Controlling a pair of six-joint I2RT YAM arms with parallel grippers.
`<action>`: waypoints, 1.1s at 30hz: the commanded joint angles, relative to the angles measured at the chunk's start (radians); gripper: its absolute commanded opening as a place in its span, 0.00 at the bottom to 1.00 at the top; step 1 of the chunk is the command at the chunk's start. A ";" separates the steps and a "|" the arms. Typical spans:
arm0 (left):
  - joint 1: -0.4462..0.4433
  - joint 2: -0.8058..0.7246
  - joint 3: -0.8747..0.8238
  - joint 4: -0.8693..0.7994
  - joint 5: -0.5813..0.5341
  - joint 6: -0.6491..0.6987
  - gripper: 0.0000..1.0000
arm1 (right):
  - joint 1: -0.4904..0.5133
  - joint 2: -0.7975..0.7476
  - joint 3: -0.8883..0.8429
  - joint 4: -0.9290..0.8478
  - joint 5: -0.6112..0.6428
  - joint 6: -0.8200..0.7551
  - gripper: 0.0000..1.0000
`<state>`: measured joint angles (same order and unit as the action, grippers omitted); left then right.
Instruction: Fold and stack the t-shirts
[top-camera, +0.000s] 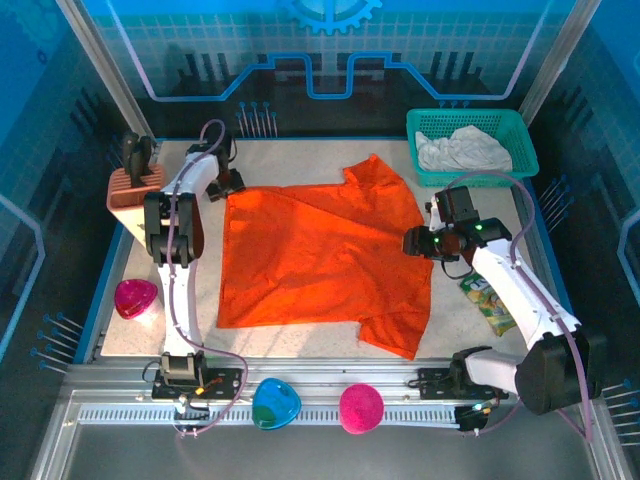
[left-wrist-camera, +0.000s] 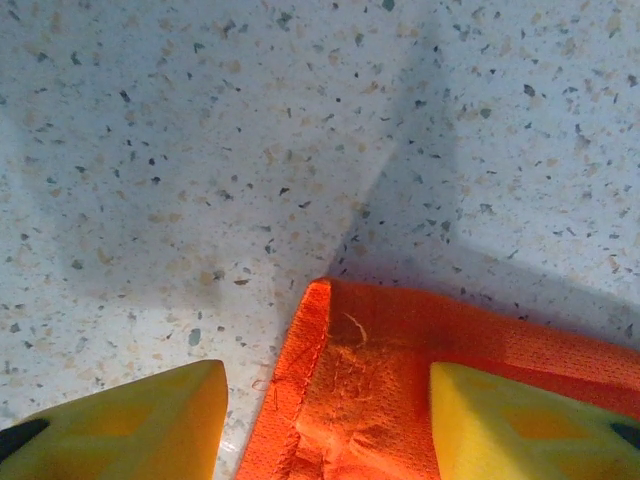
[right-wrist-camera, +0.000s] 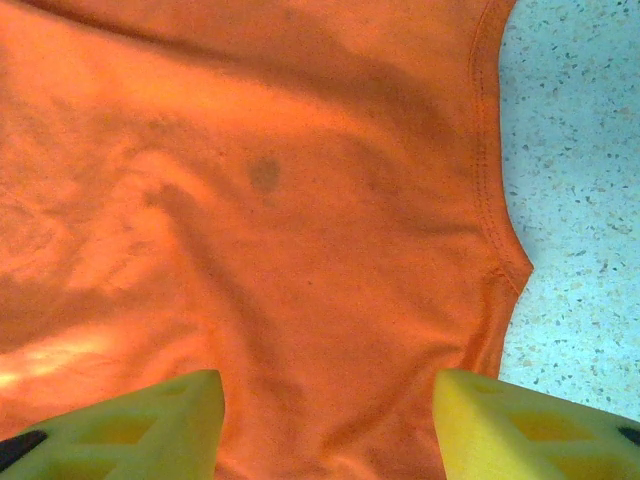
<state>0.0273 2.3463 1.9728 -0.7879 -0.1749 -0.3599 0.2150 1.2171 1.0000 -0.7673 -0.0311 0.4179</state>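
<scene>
At the 8 o'clock corner of the speckled surface (top-camera: 290, 165) sits a pink heart-shaped dish (top-camera: 135, 298). The left tool (top-camera: 228, 185) is at 10 o'clock, at the far-left corner of the orange t-shirt (top-camera: 320, 250). In the left wrist view its yellow fingers (left-wrist-camera: 130, 420) are spread wide and released, and that hemmed corner of the cloth (left-wrist-camera: 350, 400) lies between them on the surface (left-wrist-camera: 200, 150). Whether the fingers touch the fabric cannot be told.

The orange t-shirt lies spread flat across the middle of the surface (a few soft wrinkles show), with its sleeves pointing to 12 and 5 o'clock. At its 3 o'clock edge is the right tool (top-camera: 415, 243). The right wrist view shows it released too, with its fingers (right-wrist-camera: 130, 420) parted over the orange cloth (right-wrist-camera: 250, 200) near a curved hem, gripping nothing.

At 1 o'clock a teal basket (top-camera: 520, 135) holds the crumpled pale t-shirt (top-camera: 462, 150). A green packet (top-camera: 490, 300) lies at 4 o'clock, beside the right arm.
</scene>
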 joint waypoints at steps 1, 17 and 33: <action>0.003 -0.028 -0.016 0.001 0.029 0.007 0.56 | 0.000 -0.012 -0.007 -0.020 -0.005 0.002 0.58; 0.000 0.065 0.086 -0.014 0.052 0.037 0.28 | -0.002 0.003 0.008 -0.027 -0.001 -0.012 0.59; -0.024 -0.273 -0.316 0.180 0.115 -0.053 0.00 | 0.032 0.373 0.327 0.082 -0.056 -0.041 0.60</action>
<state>0.0128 2.2078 1.7348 -0.6819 -0.1085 -0.3607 0.2279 1.5116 1.2446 -0.7307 -0.0727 0.3977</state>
